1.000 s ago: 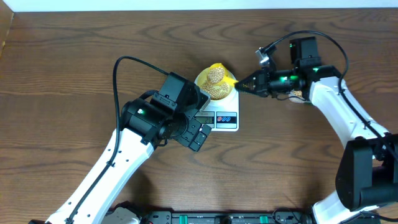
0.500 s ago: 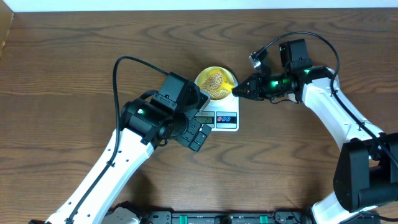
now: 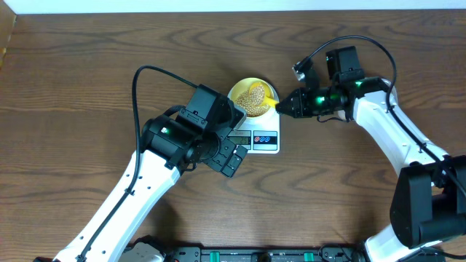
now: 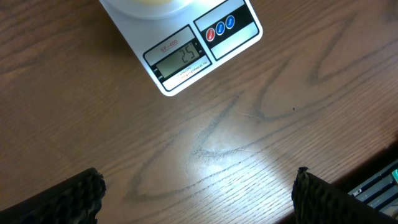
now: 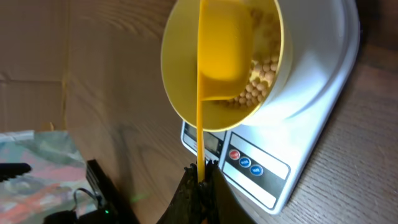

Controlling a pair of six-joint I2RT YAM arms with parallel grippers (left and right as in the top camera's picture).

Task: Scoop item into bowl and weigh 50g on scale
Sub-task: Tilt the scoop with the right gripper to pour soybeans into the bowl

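The scoop (image 5: pixel 224 50) has tipped into the bowl (image 5: pixel 177 81); your right gripper (image 5: pixel 200 180) pinches its handle, your left gripper (image 4: pixel 198 177) gapes empty. Tip further and the beans (image 5: pixel 264 74) may overshoot.

Left arm (image 3: pixel 186 135) close beside the scale (image 3: pixel 266 140), scoop (image 5: pixel 217 50) over the bowl (image 5: pixel 179 78); a white object under the right arm; bare tabletop (image 3: pixel 87 65) elsewhere

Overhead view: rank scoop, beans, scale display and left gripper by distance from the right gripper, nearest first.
1. Scoop: its handle is in the right gripper's shut jaws.
2. Beans: in the bowl, just beyond the handle.
3. Scale display: on the scale's front edge.
4. Left gripper: open, past the display.
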